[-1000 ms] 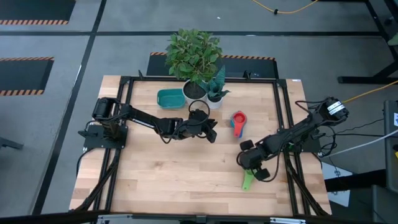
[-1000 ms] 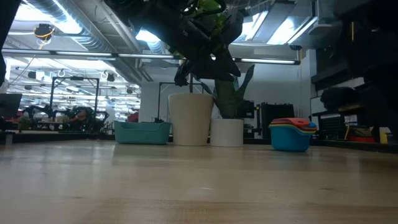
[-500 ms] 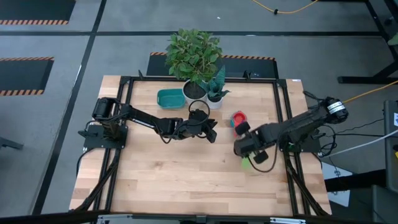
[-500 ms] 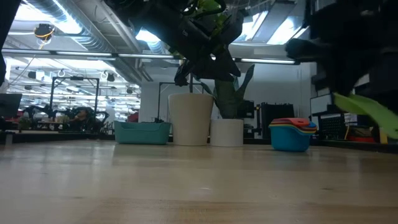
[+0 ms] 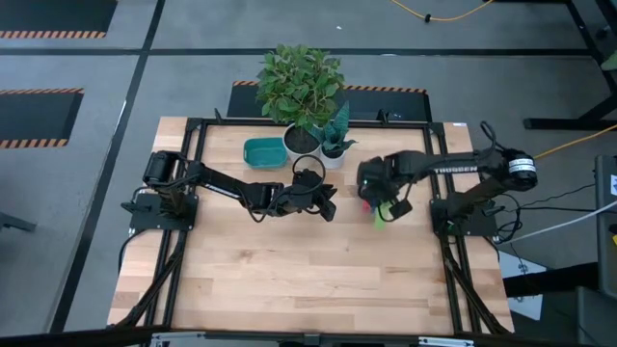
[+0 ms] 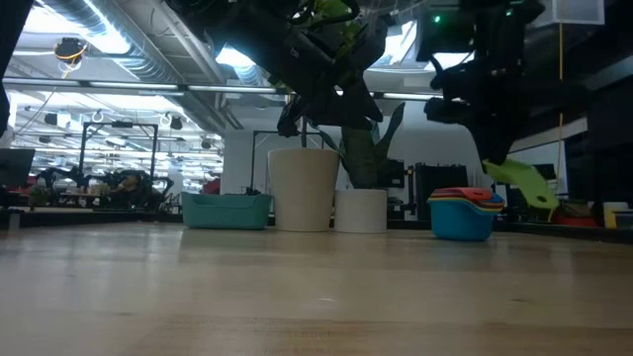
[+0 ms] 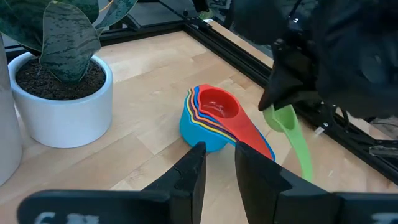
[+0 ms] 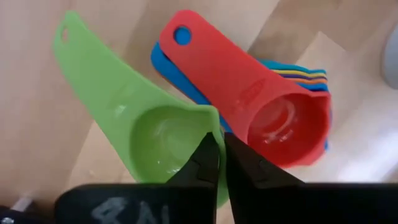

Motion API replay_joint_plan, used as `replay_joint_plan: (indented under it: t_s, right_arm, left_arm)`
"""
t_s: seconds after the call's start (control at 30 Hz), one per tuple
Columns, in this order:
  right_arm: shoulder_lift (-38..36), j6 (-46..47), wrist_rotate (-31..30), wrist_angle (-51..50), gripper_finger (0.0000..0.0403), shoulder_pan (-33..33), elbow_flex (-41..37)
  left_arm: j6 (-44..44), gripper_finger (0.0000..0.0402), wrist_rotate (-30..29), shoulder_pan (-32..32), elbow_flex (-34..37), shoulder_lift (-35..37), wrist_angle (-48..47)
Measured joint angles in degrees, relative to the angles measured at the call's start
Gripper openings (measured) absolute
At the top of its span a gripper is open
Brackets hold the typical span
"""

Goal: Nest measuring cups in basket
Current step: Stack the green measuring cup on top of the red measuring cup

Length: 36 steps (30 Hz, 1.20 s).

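The green measuring cup (image 8: 143, 124) is held by my right gripper (image 8: 222, 155), which is shut on it just above and beside the nested stack of cups (image 7: 211, 115); the red cup (image 8: 273, 118) lies on top of the stack. In the low view the green cup (image 6: 519, 183) hangs clear of the table beside the stack (image 6: 462, 213). The stack rests on the table right of the small white pot. The teal basket (image 5: 264, 151) sits at the far left of the pots. My left gripper (image 5: 331, 205) hovers open and empty left of the stack. My right gripper pinches the green cup's bowl rim (image 8: 210, 121) on the side opposite the handle, one finger over the bowl's inside and one outside. The fingers come from above. The cup is lifted clear and tilted, its handle (image 6: 534, 190) slanting down and away from the gripper.
Two white plant pots (image 5: 301, 140) (image 5: 333, 154) stand at the far edge between the basket and the stack. Black frame rails (image 5: 439, 173) run along the table's sides. Bare wood lies in the near half of the table.
My right gripper has carried the green cup up from the table's near right part toward the far edge, ending beside the stack of cups. The cup has gone from near the table to hanging clear. My left arm has kept still.
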State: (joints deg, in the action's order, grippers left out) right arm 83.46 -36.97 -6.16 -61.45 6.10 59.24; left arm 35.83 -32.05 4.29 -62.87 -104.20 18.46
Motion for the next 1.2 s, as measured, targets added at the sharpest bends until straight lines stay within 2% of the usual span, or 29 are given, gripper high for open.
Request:
replay_joint_plan:
  t_s: [0.1, 0.27, 0.4, 0.53, 0.7, 0.9, 1.07, 1.2]
  right_arm:
    - [0.0, -4.5, 3.13, 0.04, 0.0013, 2.89, 0.0]
    - [0.0, -12.55, 3.25, 1.09, 0.0022, 6.35, 0.0]
    - [0.0, -15.63, 3.26, 0.83, 0.0014, 9.09, 0.93]
    - [0.0, -16.03, 3.49, 0.78, 0.0016, 11.67, 4.2]
    - [0.0, -16.2, 9.32, 2.5, 0.0022, 14.83, 8.15]
    - [0.35, -16.24, 9.79, 4.36, 0.0015, 18.15, 7.06]
    - [1.32, -16.12, 9.85, 3.91, 0.0026, 19.39, 5.99]
    - [1.68, -16.06, 12.48, 4.36, 0.0026, 19.35, 5.99]
  left_arm:
    - [0.0, 0.0078, 0.0, 0.0, 0.0, 0.0, 0.0]
    - [0.0, 0.0078, 0.0, 0.0, 0.0, 0.0, 0.0]
    - [0.0, 0.0078, 0.0, 0.0, 0.0, 0.0, 0.0]
    - [0.0, 0.0078, 0.0, 0.0, 0.0, 0.0, 0.0]
    - [0.0, 0.0078, 0.0, 0.0, 0.0, 0.0, 0.0]
    - [0.0, 0.0079, 0.0, 0.0, -0.02, 0.0, 0.0]
    - [0.0, 0.0079, 0.0, 0.0, -0.02, 0.0, 0.0]
    - [-0.02, 0.0079, 0.0, 0.0, -0.04, 0.0, 0.0]
